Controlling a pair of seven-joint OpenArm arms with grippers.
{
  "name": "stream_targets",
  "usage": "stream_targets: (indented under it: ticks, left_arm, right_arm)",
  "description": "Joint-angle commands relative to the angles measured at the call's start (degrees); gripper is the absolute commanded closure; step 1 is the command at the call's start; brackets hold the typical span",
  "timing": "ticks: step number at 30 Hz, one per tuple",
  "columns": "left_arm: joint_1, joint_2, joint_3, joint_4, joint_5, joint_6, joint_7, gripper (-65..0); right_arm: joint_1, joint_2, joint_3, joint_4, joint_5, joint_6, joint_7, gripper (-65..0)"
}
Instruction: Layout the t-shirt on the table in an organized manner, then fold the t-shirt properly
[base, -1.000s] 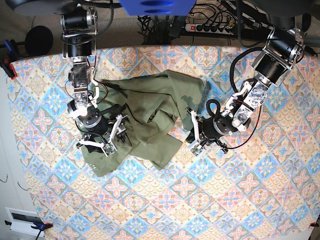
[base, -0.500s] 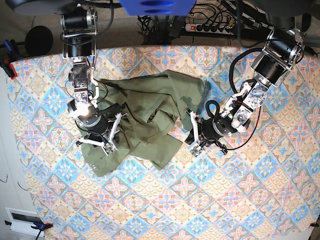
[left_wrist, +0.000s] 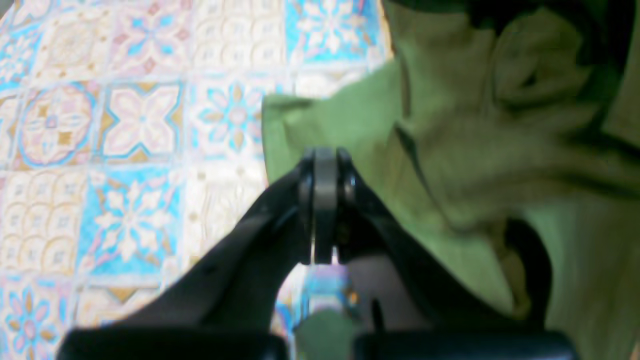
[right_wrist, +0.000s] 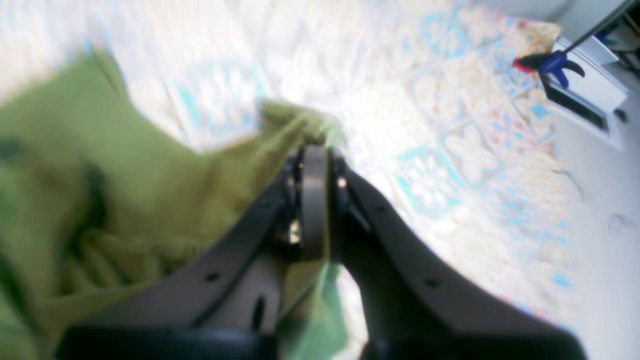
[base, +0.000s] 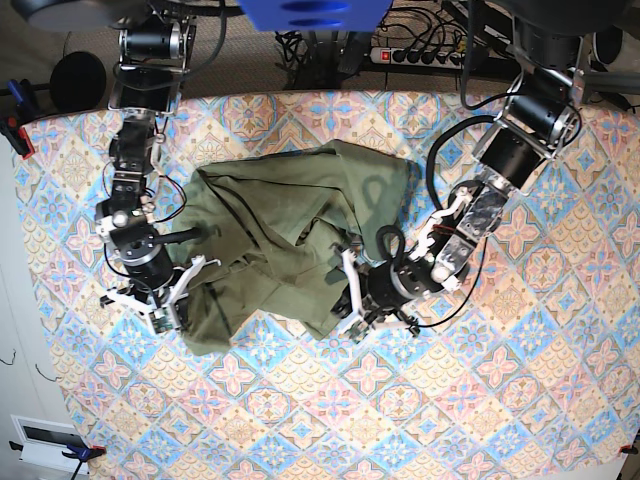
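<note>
The right gripper is clamped on a raised edge of the t-shirt, with bunched olive cloth lying just behind it. The left gripper is pressed together with nothing seen between the tips, right at the shirt's other edge. The shirt is being kept crumpled on the table, its long axis running roughly from one gripper to the other. Both arms are being angled down from the far edge, elbows bent.
</note>
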Motion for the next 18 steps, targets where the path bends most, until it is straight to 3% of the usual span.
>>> stream_targets:
  ticks: [1, 6, 10, 14, 18]
  left_arm:
    - [-1.99, 1.48, -0.43, -0.48, -0.26, 0.10, -1.27, 0.0]
    - [-5.24, 6.41, -0.08, -4.35, -0.26, -0.17, -1.27, 0.0]
    - [-7.70, 8.43, 3.53, -4.43, -0.17, -0.17, -1.18, -0.1]
    - [-8.32, 9.40, 8.10, -6.10, -0.17, -0.17, -1.00, -10.6]
    - [-8.32, 9.48, 9.42, -6.46, -0.17, -0.17, -1.00, -24.3]
  right_arm:
    - [0.73, 0.49, 2.30, 1.66, 2.77, -0.39, 1.36, -0.2]
    - [-2.52, 3.92, 11.89, 2.01, 13.05, -0.39, -1.98, -0.2]
    - [-2.61, 6.21, 16.46, 3.06, 15.69, -0.39, -2.16, -0.2]
    - [-5.07, 8.67, 18.30, 3.06, 17.09, -0.39, -2.16, -0.2]
    - [-5.69, 8.76, 20.59, 3.06, 19.03, -0.39, -2.07, -0.2]
